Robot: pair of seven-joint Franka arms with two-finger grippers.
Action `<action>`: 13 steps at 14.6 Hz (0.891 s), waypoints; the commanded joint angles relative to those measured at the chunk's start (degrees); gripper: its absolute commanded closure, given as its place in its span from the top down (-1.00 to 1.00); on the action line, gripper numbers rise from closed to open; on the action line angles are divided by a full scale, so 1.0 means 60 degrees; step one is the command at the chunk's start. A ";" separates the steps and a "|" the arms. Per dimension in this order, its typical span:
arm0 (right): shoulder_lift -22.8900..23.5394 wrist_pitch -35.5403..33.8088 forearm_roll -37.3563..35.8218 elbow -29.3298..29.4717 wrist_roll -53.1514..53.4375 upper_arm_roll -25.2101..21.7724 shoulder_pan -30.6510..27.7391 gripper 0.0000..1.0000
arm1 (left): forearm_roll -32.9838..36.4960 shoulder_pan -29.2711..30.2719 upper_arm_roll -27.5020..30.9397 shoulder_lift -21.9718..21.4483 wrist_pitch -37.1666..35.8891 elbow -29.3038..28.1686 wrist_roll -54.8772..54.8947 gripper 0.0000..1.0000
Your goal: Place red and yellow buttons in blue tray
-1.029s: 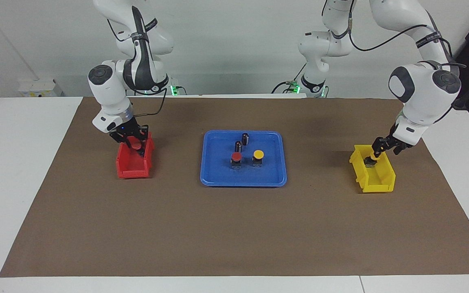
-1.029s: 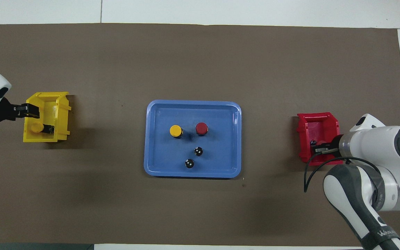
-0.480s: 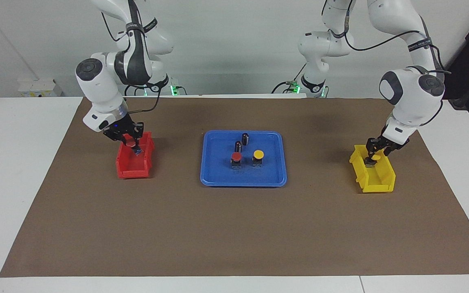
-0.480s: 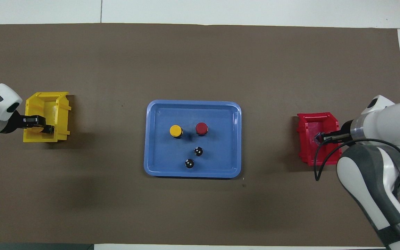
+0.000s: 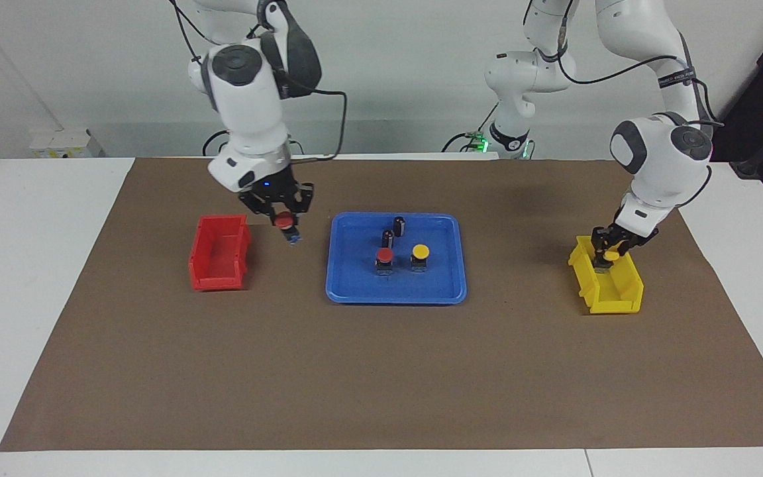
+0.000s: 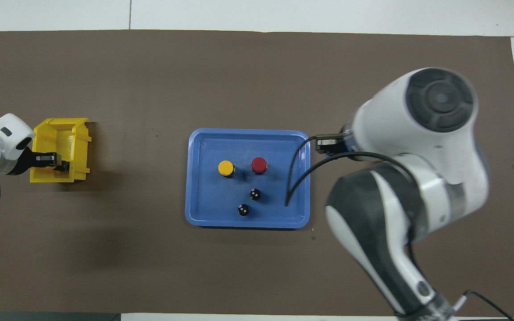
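From the facing view, the right gripper [image 5: 283, 220] is seen up in the air over the brown mat [image 5: 381, 371], between the red bin [image 5: 218, 253] and the blue tray [image 5: 396, 295]; its fingers are clamped on a red button [image 5: 283, 222]. The left gripper [image 5: 609, 254] is down at the yellow bin [image 5: 610, 285], fingers closing on a yellow button [image 5: 612, 255] just above the bin's floor. In the tray, a second red button [image 5: 385, 257] and a second yellow button [image 5: 420, 254] are standing upright side by side, and two dark cylinders [image 5: 395, 230] are found nearer to the robots.

From the overhead view, the right arm [image 6: 411, 178] is spread over the tray's edge toward its own end of the bench [image 6: 328, 13], hiding the red bin and the carried button. The left gripper [image 6: 56, 162] is seen inside the yellow bin [image 6: 60, 129]. The tray [image 6: 203, 218] is holding the yellow button [image 6: 225, 168], the red button [image 6: 259, 164] and both cylinders [image 6: 249, 201].
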 commanded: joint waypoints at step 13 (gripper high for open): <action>0.1439 0.2152 -0.0745 -0.1202 0.1093 -0.0045 0.0862 0.41 | -0.0578 -0.5224 -0.0230 0.0244 -0.2490 0.2656 -0.6660 -0.96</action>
